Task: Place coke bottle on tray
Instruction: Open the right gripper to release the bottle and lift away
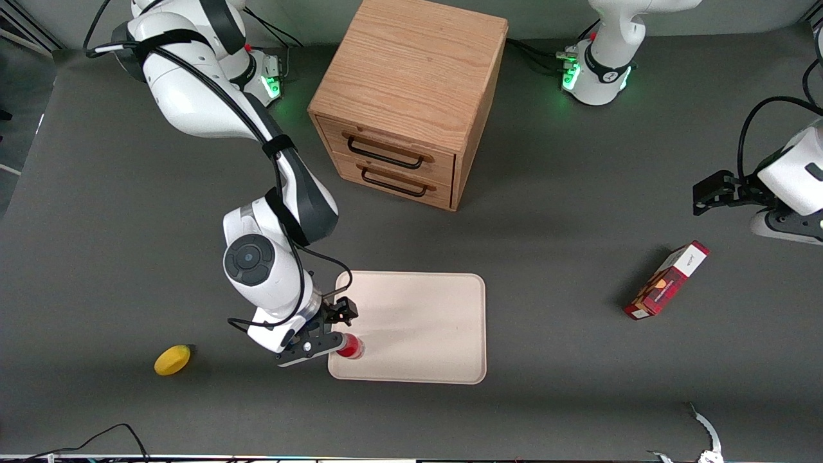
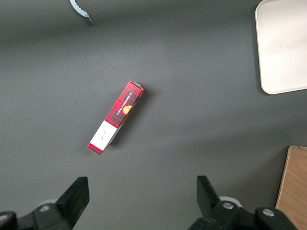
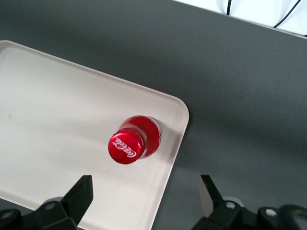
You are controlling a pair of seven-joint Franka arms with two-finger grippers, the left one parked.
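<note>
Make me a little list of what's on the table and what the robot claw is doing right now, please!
coke bottle: standing upright on the tray, near one corner, cap up
tray: cream, flat on the grey table, in front of the drawer cabinet
gripper: above the bottle at the tray's corner, jaws open and not touching it
lemon: on the table toward the working arm's end
red carton: lying on the table toward the parked arm's end
drawer cabinet: wooden, both drawers shut
task: looks done, bottle is on the tray
</note>
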